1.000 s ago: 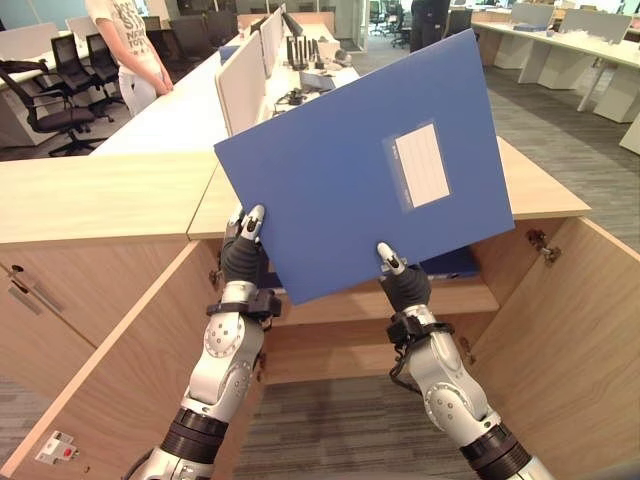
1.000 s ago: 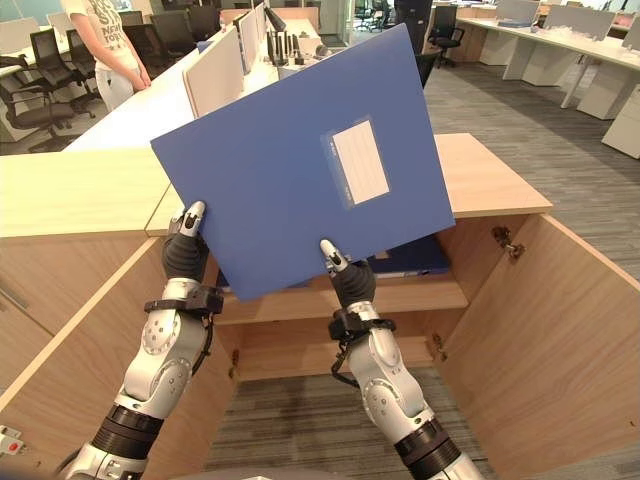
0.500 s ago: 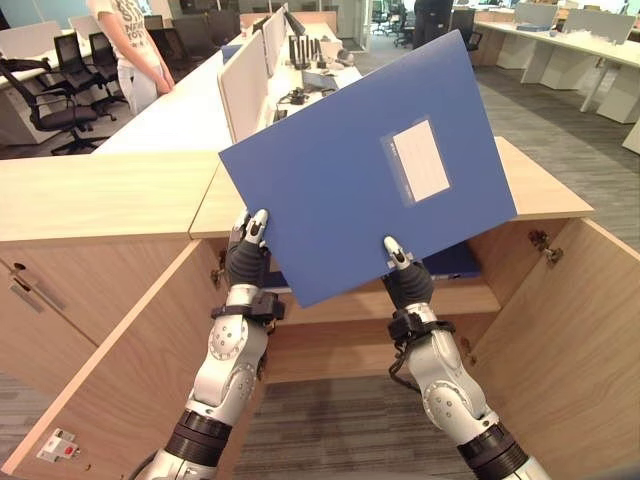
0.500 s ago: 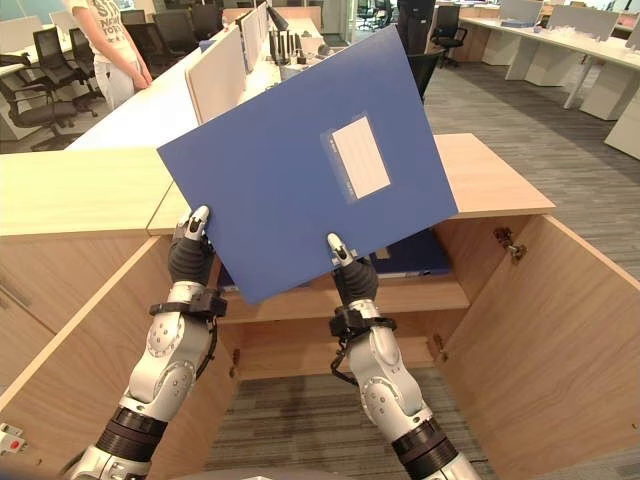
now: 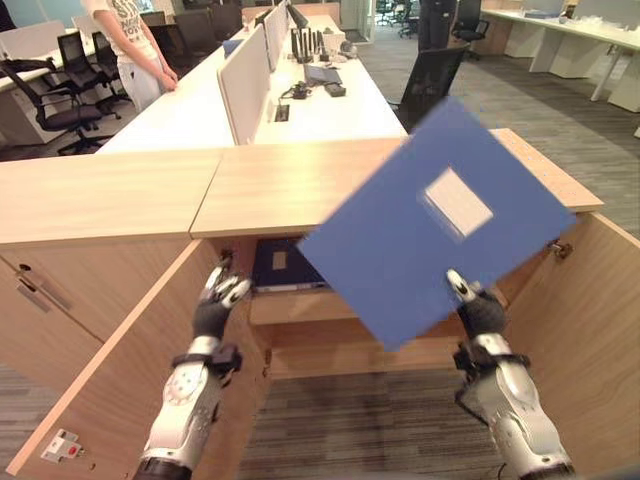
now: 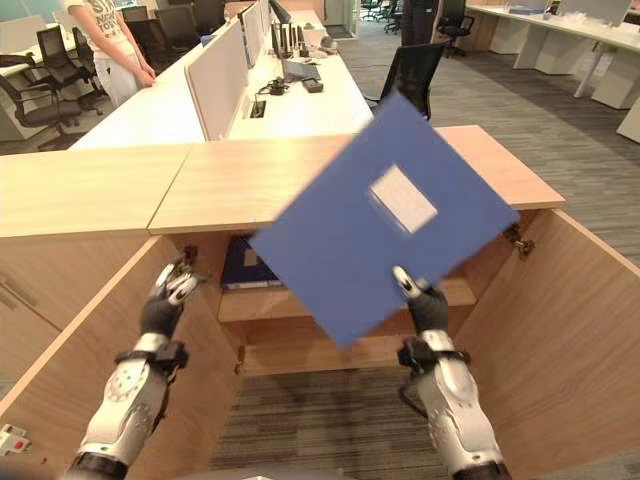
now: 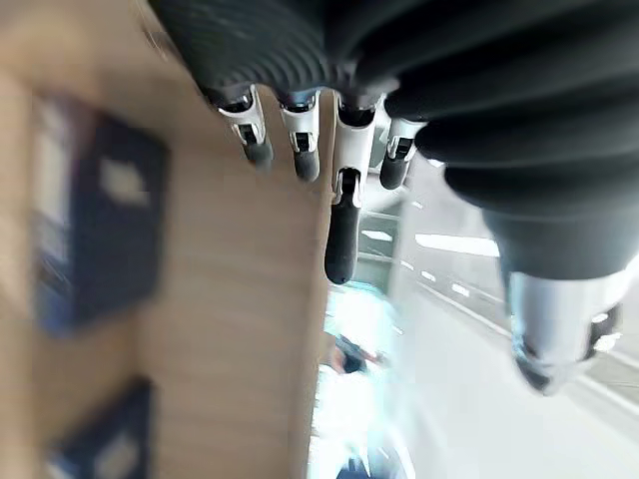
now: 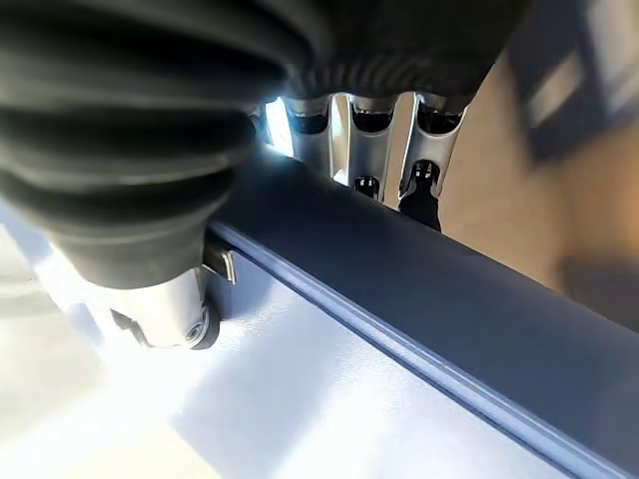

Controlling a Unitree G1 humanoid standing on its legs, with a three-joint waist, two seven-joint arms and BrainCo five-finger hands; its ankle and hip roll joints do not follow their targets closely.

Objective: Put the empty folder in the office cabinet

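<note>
The blue folder (image 5: 440,230) with a white label hangs tilted in front of the open wooden cabinet (image 5: 290,185). My right hand (image 5: 478,312) alone holds it at its lower edge. In the right wrist view the folder's edge (image 8: 419,319) lies pinched between the fingers (image 8: 369,150) and the thumb. My left hand (image 5: 215,305) is apart from the folder, by the left cabinet door (image 5: 120,370), with its fingers (image 7: 339,220) relaxed and nothing in them.
Another dark blue folder (image 5: 280,268) lies on the cabinet's upper shelf (image 5: 300,305). The right door (image 5: 590,330) stands open close to the held folder. A person (image 5: 135,50) stands at the far left by the desks and chairs.
My left hand has let go of the folder and dropped to the left. The right hand has swung the folder down and to the right, more tilted. The camera has tipped a little.
</note>
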